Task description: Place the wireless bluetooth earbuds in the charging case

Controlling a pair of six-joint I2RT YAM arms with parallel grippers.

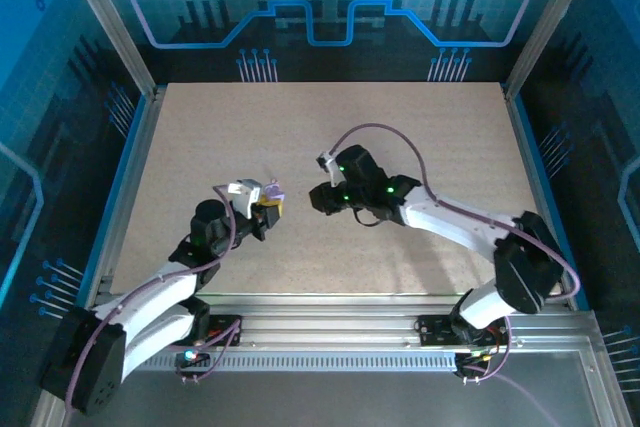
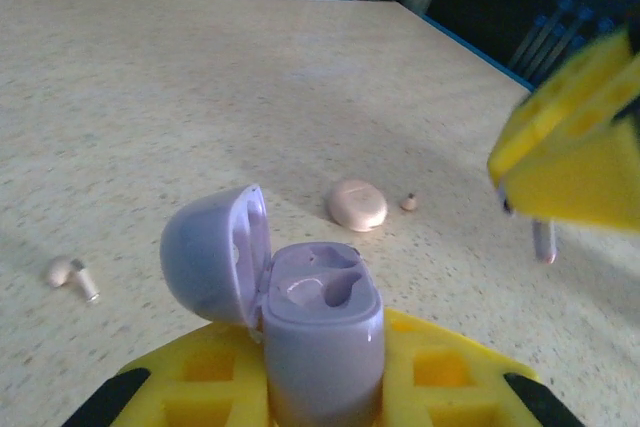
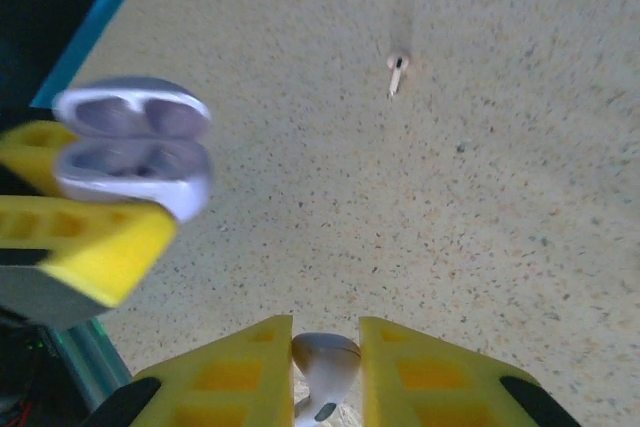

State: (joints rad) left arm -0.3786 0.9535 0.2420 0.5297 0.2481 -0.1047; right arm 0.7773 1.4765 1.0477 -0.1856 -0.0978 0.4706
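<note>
While left hand (image 1: 266, 207) grips charging case (image 2: 322, 332), right hand (image 3: 326, 345) pinches earbud (image 3: 325, 369).

1 lavender charging case (image 2: 322, 337). 2 stemmed earbuds: one earbud (image 2: 70, 273), another earbud (image 3: 325, 362). 1 pink disc (image 2: 357, 204). 1 tiny pale bit (image 2: 408, 202), maybe an ear tip.

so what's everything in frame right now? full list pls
case: 1, lavender, lid open, held in the left gripper
held earbud: 1, whitish, between the fingers of the right gripper
loose earbud: 1, whitish, lying on the table, left of the case in the left wrist view
pink round piece: 1, pale pink, on the table beyond the case; can't tell what it is
small bit: 1, pinkish, just right of the pink round piece
table: 1, beige speckled
left gripper: 1, yellow fingers, shut on the case
right gripper: 1, yellow fingers, shut on the held earbud
</note>
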